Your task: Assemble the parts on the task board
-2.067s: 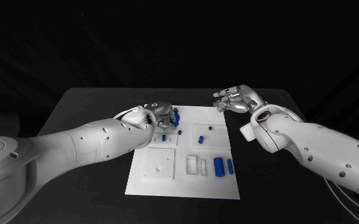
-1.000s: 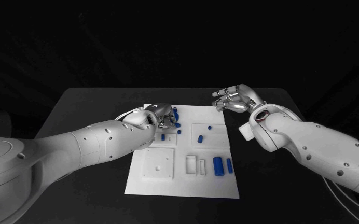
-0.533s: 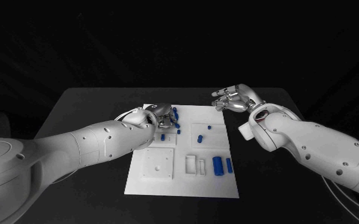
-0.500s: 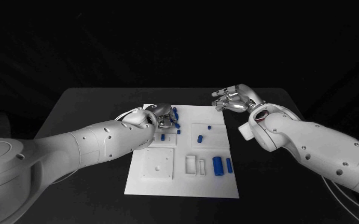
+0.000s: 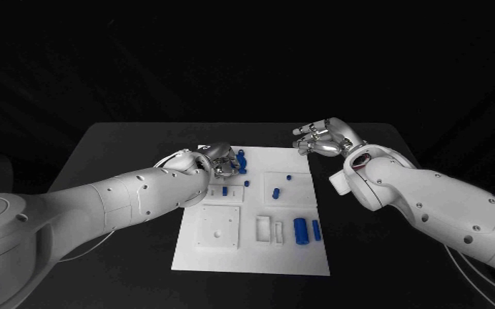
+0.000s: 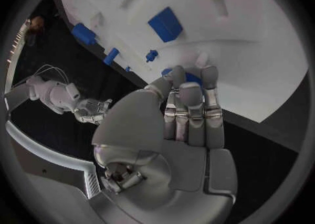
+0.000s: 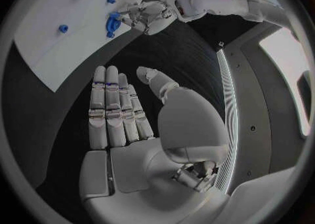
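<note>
**Q:** Start at your left. What is your left hand doing?

**A:** My left hand is over the far left corner of the task board. My fingers are bent, their tips down among a cluster of blue parts at that corner. From my wrist I see a blue part just past my fingertips, but I cannot tell whether I am holding it or only touching it.

**Q:** And the board itself?

**A:** It is the white plate in the middle of the black table, lying flat. Next to the cluster, a small blue peg stands in a square block on the left side. Further right a short blue part and a smaller one sit in a square recess. Near the front, a thick blue cylinder lies beside a thin blue bar, just right of some white slots.

**Q:** Your right hand?

**A:** My right hand is off the board, above the table just beyond its far right corner. It holds nothing. My fingers are stretched out side by side, the thumb set apart.
</note>
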{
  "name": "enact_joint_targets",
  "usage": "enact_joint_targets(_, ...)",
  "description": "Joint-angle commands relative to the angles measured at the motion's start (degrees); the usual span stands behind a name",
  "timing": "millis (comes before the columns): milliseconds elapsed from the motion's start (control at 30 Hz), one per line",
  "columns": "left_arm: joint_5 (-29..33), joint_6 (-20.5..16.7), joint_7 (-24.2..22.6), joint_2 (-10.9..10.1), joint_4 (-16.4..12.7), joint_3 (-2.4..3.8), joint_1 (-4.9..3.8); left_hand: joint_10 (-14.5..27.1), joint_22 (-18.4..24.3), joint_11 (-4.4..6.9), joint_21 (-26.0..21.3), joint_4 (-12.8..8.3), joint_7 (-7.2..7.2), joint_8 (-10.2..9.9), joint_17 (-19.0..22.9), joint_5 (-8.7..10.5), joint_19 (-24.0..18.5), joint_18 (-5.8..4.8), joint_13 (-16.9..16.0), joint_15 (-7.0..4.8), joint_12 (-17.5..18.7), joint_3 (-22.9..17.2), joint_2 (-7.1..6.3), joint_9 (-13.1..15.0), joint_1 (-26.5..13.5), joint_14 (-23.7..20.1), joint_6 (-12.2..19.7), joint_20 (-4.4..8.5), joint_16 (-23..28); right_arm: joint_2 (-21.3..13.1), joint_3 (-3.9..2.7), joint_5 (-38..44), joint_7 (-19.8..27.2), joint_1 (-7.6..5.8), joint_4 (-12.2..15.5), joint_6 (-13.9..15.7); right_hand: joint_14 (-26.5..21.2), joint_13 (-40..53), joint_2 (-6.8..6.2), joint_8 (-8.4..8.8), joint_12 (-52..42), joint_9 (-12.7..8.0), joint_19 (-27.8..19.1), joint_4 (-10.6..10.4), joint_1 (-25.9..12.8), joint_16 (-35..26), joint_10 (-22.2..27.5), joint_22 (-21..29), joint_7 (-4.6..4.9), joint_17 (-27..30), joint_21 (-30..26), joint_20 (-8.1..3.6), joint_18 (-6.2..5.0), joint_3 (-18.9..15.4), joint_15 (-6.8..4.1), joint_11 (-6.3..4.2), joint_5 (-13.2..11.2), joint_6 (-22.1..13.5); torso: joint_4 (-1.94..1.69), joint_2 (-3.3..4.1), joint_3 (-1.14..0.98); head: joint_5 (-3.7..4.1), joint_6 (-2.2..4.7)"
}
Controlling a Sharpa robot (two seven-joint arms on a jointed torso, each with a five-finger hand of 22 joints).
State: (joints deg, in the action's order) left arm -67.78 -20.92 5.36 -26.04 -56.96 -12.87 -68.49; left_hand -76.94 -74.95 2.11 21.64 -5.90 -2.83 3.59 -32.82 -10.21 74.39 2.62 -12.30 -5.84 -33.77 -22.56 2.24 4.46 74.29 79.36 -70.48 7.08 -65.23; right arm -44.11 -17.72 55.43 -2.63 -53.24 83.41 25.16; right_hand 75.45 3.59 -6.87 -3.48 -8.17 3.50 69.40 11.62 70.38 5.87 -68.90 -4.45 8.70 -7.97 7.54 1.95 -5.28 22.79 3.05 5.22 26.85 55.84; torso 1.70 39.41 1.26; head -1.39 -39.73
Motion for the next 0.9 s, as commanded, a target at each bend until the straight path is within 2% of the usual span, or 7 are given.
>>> enact_joint_targets(33,5.79,-1.65,-1.63,-0.44,-0.58,0.12,0.05,-0.50,-1.09,0.09,0.31,-0.18,0.12,0.13,-0.12,-0.46,-0.37,-0.25,-0.06,-0.32,0.27,-0.39,-0.12,2.83,-0.37,0.20,-0.68,0.12,-0.37,0.05,-0.02,0.45,0.33,0.03,-0.03,-0.73,0.03,-0.04,0.54,-0.07,0.01,0.07,-0.25,-0.01,-0.17,0.12,-0.37,0.05,0.11,-0.05,0.20,-0.06,0.42,0.33,-0.20,-0.14,-0.16,0.42,-0.09,-0.06,0.02,-0.16,0.19)
enact_joint_targets(300,10.51,-1.32,-1.82,-2.22,-2.38,0.64,0.03,-0.62,-1.07,0.14,0.45,-0.34,0.20,0.19,-0.15,-0.50,-0.39,-0.28,-0.12,-0.33,0.31,-0.40,-0.13,3.42,-0.57,0.21,-0.79,0.15,-0.35,0.06,-0.02,0.91,0.29,0.03,-0.06,-0.84,0.05,-0.03,0.61,-0.08,-0.03,0.08,-0.23,0.01,-0.15,0.14,-0.44,0.04,0.08,-0.08,0.26,-0.09,0.43,0.29,-0.23,-0.18,-0.24,0.65,-0.06,-0.04,0.02,-0.57,0.56)
enact_joint_targets(567,15.97,0.50,-0.69,-3.94,-4.37,1.77,-0.03,-0.66,-1.06,0.15,0.48,-0.42,0.23,0.19,-0.15,-0.51,-0.41,-0.31,-0.15,-0.35,0.33,-0.38,-0.15,3.66,-0.63,0.19,-0.82,0.18,-0.31,0.05,-0.01,2.52,0.21,0.03,-0.04,-1.22,0.23,-0.03,0.68,-0.11,-0.14,0.10,-0.08,0.07,-0.09,0.27,-0.68,-0.02,0.00,-0.18,0.43,-0.19,0.44,0.16,-0.33,-0.30,-0.31,1.28,-0.06,-0.03,-0.03,-0.78,0.77)
enact_joint_targets(700,16.68,1.42,0.50,-4.43,-4.59,2.11,-0.07,-0.60,-1.05,0.13,0.50,-0.47,0.19,0.14,-0.12,-0.46,-0.47,-0.37,-0.18,-0.36,0.37,-0.37,-0.08,3.87,-0.70,0.12,-0.68,0.21,-0.23,0.04,-0.01,2.88,0.16,0.03,-0.02,-1.38,0.23,-0.03,0.68,-0.11,-0.14,0.10,-0.08,0.07,-0.09,0.27,-0.68,-0.02,0.00,-0.18,0.43,-0.19,0.44,0.16,-0.33,-0.30,-0.31,1.28,-0.07,-0.07,-0.08,-0.83,0.85)
enact_joint_targets(900,15.03,3.59,3.08,-4.84,-4.58,2.26,-0.12,-0.51,-1.05,0.12,0.51,-0.46,0.10,0.12,-0.10,-0.41,-0.50,-0.37,-0.19,-0.32,0.39,-0.36,-0.05,3.83,-0.68,0.08,-0.37,0.19,-0.18,-0.01,-0.01,3.04,0.09,0.03,0.00,-1.54,0.23,-0.03,0.68,-0.11,-0.14,0.10,-0.08,0.07,-0.09,0.27,-0.68,-0.02,0.00,-0.18,0.43,-0.19,0.44,0.16,-0.33,-0.30,-0.31,1.28,0.07,0.03,-0.08,-0.89,0.85)
